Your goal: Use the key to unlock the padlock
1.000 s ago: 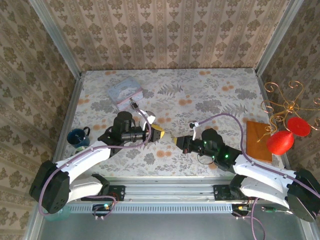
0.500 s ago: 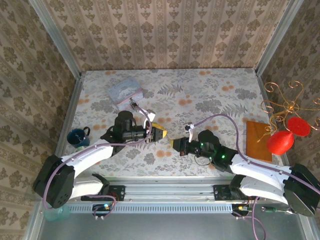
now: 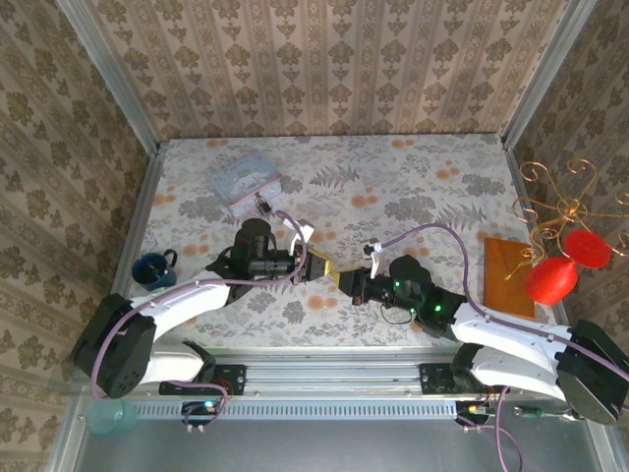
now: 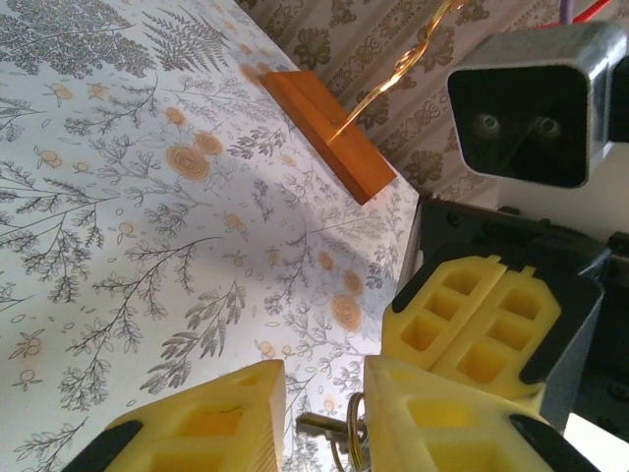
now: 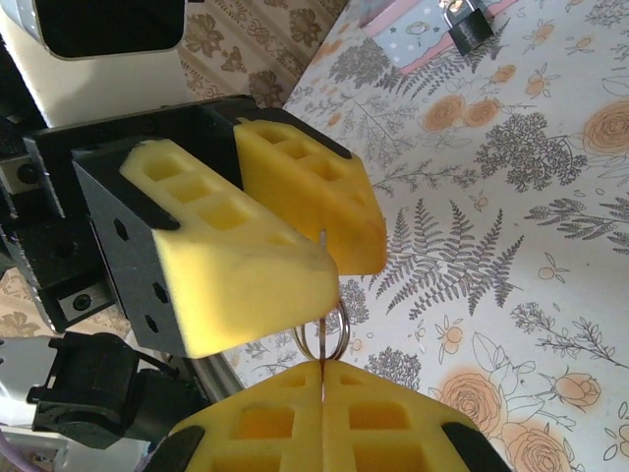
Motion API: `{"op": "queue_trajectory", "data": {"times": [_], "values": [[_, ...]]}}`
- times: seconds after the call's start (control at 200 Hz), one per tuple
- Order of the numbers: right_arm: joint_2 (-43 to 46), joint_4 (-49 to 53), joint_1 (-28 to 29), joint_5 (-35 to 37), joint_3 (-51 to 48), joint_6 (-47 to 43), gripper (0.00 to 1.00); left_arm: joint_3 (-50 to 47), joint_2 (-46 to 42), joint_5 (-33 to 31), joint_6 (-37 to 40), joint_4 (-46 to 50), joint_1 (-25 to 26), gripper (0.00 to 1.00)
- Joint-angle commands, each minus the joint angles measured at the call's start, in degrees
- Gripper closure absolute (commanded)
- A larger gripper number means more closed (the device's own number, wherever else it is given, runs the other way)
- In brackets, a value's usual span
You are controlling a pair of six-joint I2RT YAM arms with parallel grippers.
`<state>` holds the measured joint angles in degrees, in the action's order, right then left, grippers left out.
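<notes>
- Floral-printed table [image 3: 413, 187] walled on three sides by patterned wallpaper; both arms reach in from the near edge and meet a little left of the middle.
- Right gripper [image 5: 322, 376] is clenched, its two yellow pads pressed flat together on the key [image 4: 316, 425], which shows as a thin edge in the seam between them.
- A silvery key ring [image 5: 328, 336] hangs just off the right gripper's tips, in the small space between the two grippers.
- Left gripper [image 4: 324, 379] faces the right one tip to tip from the left. Its fingers [image 4: 206, 423] stand a little apart, with the key and ring in the gap. They do not pinch the key yet.
- From above, the two grippers nearly touch, left [image 3: 318, 265] and right [image 3: 346, 281], above the table.
- The padlock [image 3: 263, 205] lies farther back and to the left, well apart from the key, its shackle pointing to the far side. It sits just beside the near right corner of a pale blue tin [image 3: 244, 180].
- A dark blue cup [image 3: 152, 270] stands at the left edge, beside the left arm.
- A brown wooden block [image 3: 508, 275] lies at the right edge, with a gold wire stand [image 3: 560, 202] and red ornaments [image 3: 550, 280] over it.
</notes>
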<state>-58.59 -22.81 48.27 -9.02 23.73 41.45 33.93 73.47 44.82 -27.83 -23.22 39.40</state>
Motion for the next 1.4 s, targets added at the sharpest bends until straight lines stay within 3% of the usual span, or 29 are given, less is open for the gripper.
{"op": "queue_trajectory", "data": {"times": [0.0,0.53,0.665,0.74,0.835,0.995,1.215,1.395], "values": [[0.1,-0.8,0.5,2.0,0.5,-1.7,1.0,1.7,0.4,1.3,-0.7,-2.4,0.0,0.77],[1.2,0.7,0.4,4.3,-0.1,-1.4,1.0,1.1,-0.3,0.5,-2.2,-4.3,-0.4,0.95],[1.8,4.3,0.4,7.1,0.6,-1.5,0.97,1.4,-1.1,-3.4,-0.7,-0.3,-0.4,0.99],[1.9,9.8,0.4,11.3,2.0,-1.3,0.91,1.7,-2.6,-9.5,2.1,6.8,-1.1,0.95],[1.1,11.3,0.5,12.0,2.2,-1.0,0.87,0.2,-4.0,-12.9,2.0,11.0,-4.6,0.86],[-6.5,16.6,4.6,15.5,7.2,0.2,0.65,-1.9,-7.8,-26.0,1.6,25.4,-11.9,0.68],[-27.7,22.5,13.5,16.5,22.0,-1.5,0.59,-10.6,-17.4,-28.7,-1.5,26.5,-24.4,0.58],[-41.8,32.2,17.1,14.1,37.1,-4.8,0.56,-14.9,-26.6,-30.1,0.2,26.6,-29.3,0.54]]}}
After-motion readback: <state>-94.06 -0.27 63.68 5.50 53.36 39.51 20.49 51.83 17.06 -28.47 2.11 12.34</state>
